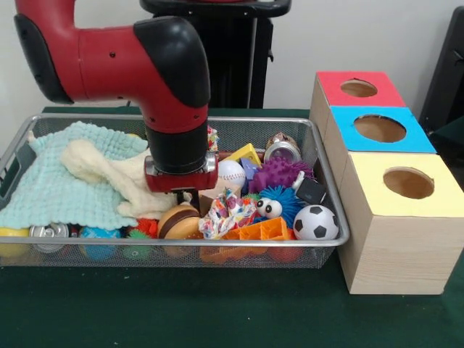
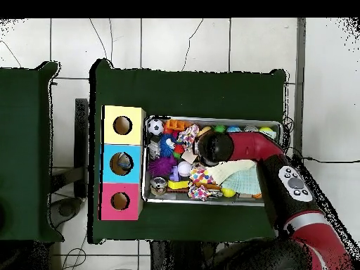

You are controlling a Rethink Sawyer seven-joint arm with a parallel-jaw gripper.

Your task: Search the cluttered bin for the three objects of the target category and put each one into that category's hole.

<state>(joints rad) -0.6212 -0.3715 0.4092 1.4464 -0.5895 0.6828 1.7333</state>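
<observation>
The bin [image 1: 217, 243] is a silver wire-mesh basket on the green table, also seen in the overhead view [image 2: 211, 118]. It holds a clutter of toys. Among them are a soccer ball [image 1: 315, 222], a white baseball [image 1: 231, 174], a purple spiky ball [image 1: 279, 174], a blue fuzzy toy with eyes [image 1: 279, 205], a burger toy [image 1: 178, 221] and a cream cloth. My gripper [image 1: 187, 197] reaches down into the bin's middle, just above the burger toy. The wrist hides part of it. Three wooden boxes with holes stand beside the bin: red [image 1: 359, 88], blue [image 1: 379, 128] and yellow [image 1: 408, 183].
A mint cloth [image 1: 65, 181] covers the bin's left part in the front view, with small balls and a can [image 1: 47, 233] under its front edge. Another can [image 1: 282, 150] lies at the back right. The arm [image 2: 281, 176] crosses the bin from the robot's side.
</observation>
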